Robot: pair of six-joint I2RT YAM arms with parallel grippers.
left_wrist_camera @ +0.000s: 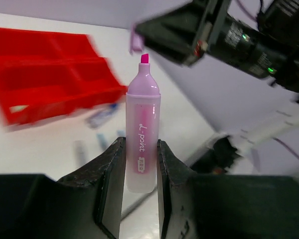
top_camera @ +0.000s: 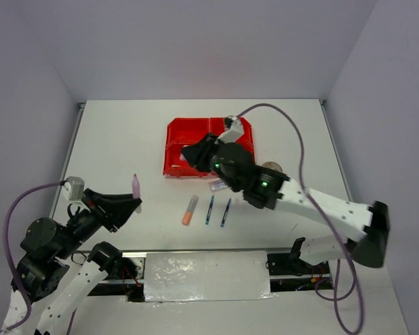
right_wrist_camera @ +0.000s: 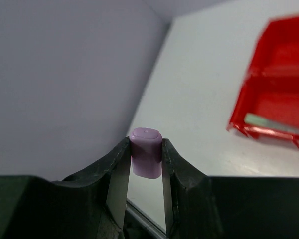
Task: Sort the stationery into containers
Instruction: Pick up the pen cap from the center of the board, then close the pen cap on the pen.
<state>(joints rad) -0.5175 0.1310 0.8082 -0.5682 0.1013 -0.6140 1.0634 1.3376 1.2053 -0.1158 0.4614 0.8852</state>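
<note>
Left gripper (left_wrist_camera: 139,143) is clamped low on the barrel of the pink highlighter (left_wrist_camera: 142,107), which stands upright above the jaws with its tip bare. It is probably light, stiff, slick plastic, so a mid-barrel hold would resist pivoting better. Right gripper (right_wrist_camera: 146,145) pinches a small purple piece (right_wrist_camera: 146,158), cap or eraser unclear; bins (right_wrist_camera: 239,117) lie ahead-right of it.

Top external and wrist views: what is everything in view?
Red shiny plastic bin block: one, red, far table middle.
Pale green eraser: one, green, in a bin.
Pink uncapped highlighter: one, pink, left tool.
Lilac plastic cap: one, lilac, right tool.
Orange highlighter: one, orange, table, before bins.
Slim blue pens: two, blue, beside orange highlighter.
Blue-capped glue tube: one, pale, between bins and pens.
Clear tape roll: one, clear, behind right arm.
Left tool: one, black, gripping highlighter.
Right tool: one, black, gripping cap.
</note>
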